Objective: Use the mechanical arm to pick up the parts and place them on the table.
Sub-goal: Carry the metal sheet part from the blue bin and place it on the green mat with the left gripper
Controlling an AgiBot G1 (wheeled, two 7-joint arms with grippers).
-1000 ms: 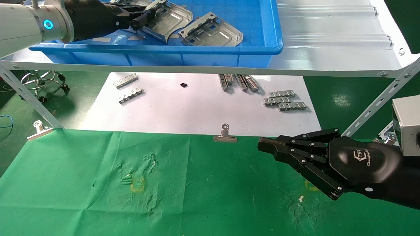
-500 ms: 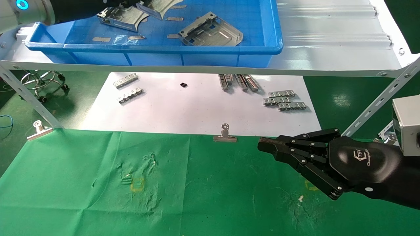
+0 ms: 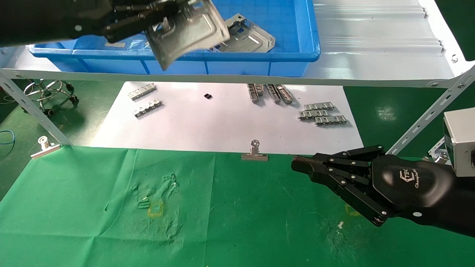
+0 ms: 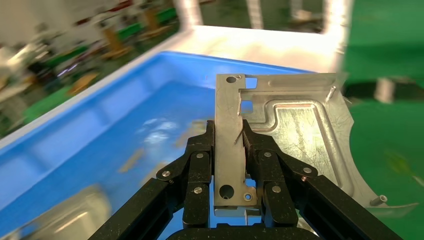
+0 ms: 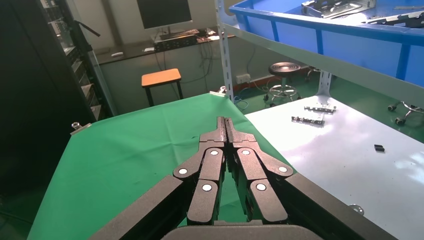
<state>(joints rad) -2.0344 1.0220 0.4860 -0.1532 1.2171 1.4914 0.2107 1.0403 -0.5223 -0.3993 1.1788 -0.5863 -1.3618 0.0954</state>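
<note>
Green worktop (image 3: 92, 207) up front, white sheet (image 3: 222, 122) clipped across its far half, pale shelf (image 3: 371, 55) over the far edge with a blue tray (image 3: 259, 59) on it. And up comes a part (image 3: 187, 31)! Sat down in the tray a second ago, half a second ago just clearing the floor of it, now swung out over the tray's near wall in the left pincer (image 3: 148, 16). Held firm from the look of the left wrist view: black fingers (image 4: 200, 165) clamped either side of the part's flat edge strip (image 4: 230, 145), plate standing out beyond them, tilted. Means pick done, carry begun; still to do, by this reckoning, the drop to the worktop and the release.

Two more parts (image 3: 241, 35) left lying in the tray, one toward its right end. Ribbed strips (image 3: 144, 98) and a clip (image 3: 254, 152) sitting untouched on the sheet.

Right pincer (image 3: 297, 163) parked high over the near right corner of the worktop, same spot as before, fingers straight and pressed together, holding nothing.

Hard to make out: left arm mostly a dark blur cut off at the far left corner; held part covering the tray floor behind it, so any further parts there unknown; tray's far side out of shot.
</note>
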